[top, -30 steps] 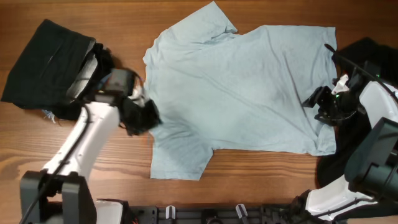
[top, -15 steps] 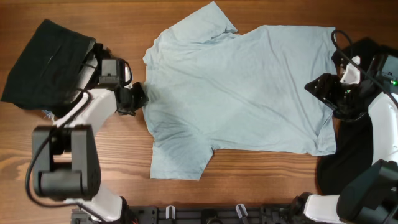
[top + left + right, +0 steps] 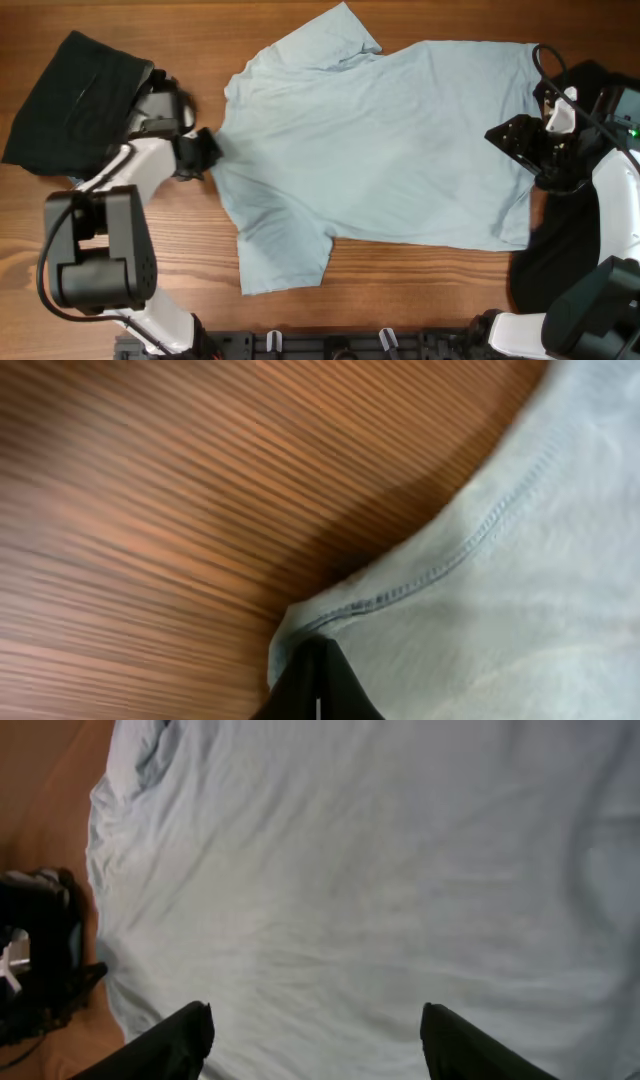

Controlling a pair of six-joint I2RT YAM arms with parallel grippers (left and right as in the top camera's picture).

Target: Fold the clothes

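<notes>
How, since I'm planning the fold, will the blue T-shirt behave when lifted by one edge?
Probably floppy: the T-shirt lies flat with soft wrinkles, so it should sag. Likely light: its edge stretches toward the shut left gripper. It may slide on the smooth table.

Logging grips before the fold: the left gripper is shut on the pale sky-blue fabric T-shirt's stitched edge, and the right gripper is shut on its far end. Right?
Not quite: the right gripper is open, jaws apart above the pale sky-blue fabric T-shirt, gripping nothing, as the right wrist view shows. The left gripper is shut on its stitched edge.
</notes>
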